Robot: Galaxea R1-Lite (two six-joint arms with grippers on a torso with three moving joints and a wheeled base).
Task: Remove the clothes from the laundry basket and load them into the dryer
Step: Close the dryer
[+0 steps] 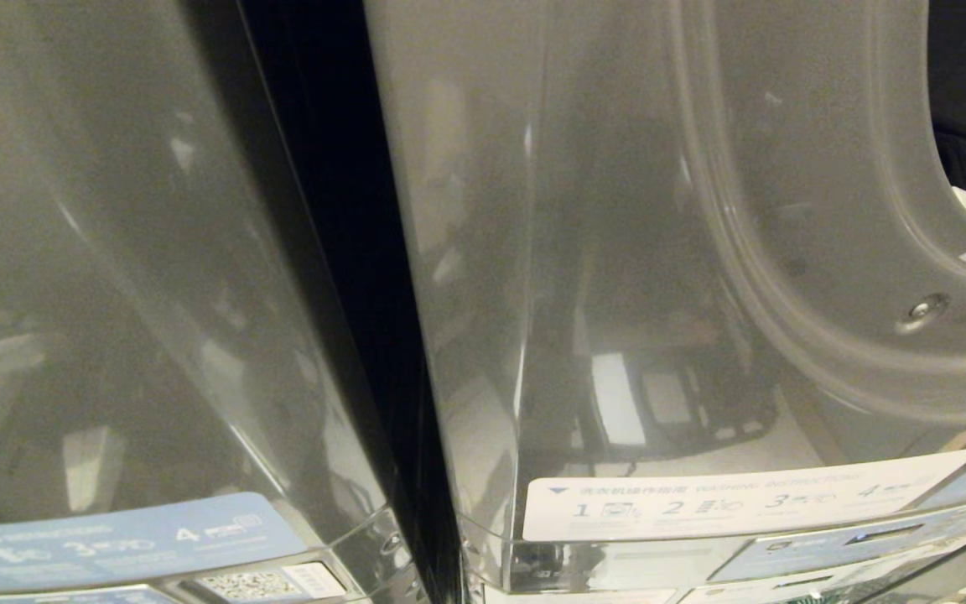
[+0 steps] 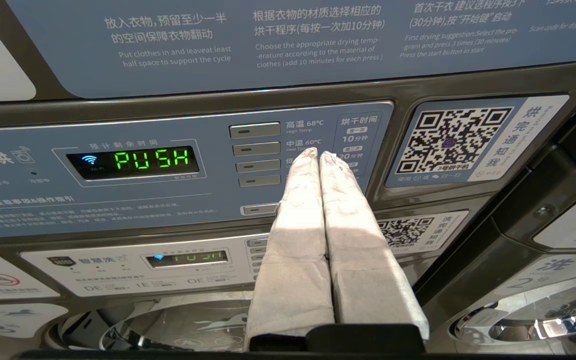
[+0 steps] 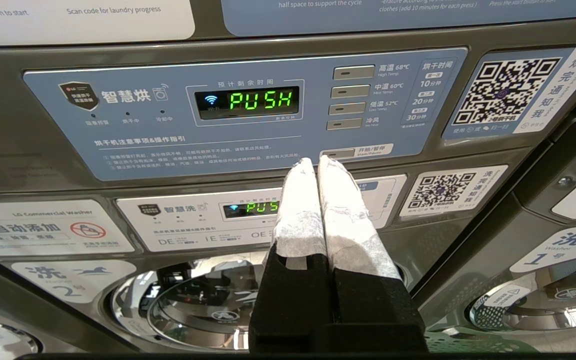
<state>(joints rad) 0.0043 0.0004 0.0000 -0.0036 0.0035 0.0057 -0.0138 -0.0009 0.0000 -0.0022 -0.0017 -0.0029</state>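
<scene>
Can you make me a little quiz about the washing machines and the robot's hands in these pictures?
1. What word glows green on the dryer display?
2. True or false: the right gripper has its fingers pressed together and holds nothing.
3. Is the left gripper (a) holding a shirt, (b) shut and empty, or (c) wide open?

Key:
1. PUSH.
2. True.
3. (b); its wrapped fingers touch each other in front of the control panel.

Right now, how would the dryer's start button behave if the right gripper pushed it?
The start button looks small and flush in a rigid panel, so likely a short, stiff press. The right gripper, shut, has soft-looking wrapped tips, which may slip off its smooth face.
</scene>
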